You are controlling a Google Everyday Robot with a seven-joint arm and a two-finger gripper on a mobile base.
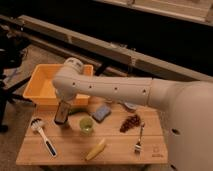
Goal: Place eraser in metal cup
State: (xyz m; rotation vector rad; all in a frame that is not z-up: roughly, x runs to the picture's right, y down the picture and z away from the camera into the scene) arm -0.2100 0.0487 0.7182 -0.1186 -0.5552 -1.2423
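on the wooden surface, nearest, lie a brush, a pale yellow wedge and a fork. behind them stand a green cup, a blue sponge and grapes. the gripper hangs left of the green cup, jaws opening to release the eraser. a yellow bin sits behind. no writing is legible.
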